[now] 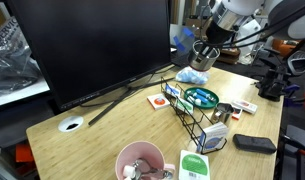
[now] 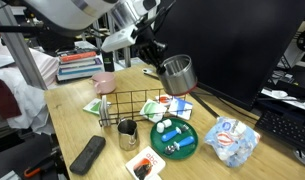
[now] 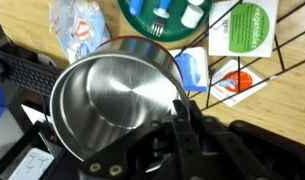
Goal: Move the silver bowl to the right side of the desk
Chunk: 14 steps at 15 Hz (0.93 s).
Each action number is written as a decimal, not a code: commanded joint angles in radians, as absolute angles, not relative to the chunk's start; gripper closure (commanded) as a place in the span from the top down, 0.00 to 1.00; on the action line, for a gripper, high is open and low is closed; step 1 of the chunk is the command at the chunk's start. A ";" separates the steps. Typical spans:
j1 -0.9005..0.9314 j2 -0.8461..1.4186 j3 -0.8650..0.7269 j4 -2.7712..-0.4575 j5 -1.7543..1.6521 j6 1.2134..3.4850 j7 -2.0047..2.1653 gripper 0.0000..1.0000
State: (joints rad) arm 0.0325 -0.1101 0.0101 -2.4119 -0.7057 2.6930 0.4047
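The silver bowl hangs in the air above the desk, tilted, held by its rim. It also shows in an exterior view near the monitor's edge. In the wrist view the silver bowl fills the left half, and my gripper is shut on its rim, with one finger inside and one outside. The gripper appears in both exterior views right above the bowl. The desk has a round white grommet hole.
A large black monitor stands on the desk. A black wire rack, a teal dish with blue utensils, a pink bowl, a small metal cup, a crumpled plastic bag, a black remote and cards lie around.
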 commanded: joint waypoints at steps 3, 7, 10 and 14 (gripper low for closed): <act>0.029 -0.127 0.009 -2.483 -0.713 2.681 0.488 0.07; 0.029 -0.125 0.009 -2.476 -0.713 2.681 0.488 0.07; 0.029 -0.124 0.009 -2.476 -0.713 2.681 0.488 0.07; 0.001 -0.099 -0.004 -2.478 -0.547 2.682 0.379 0.02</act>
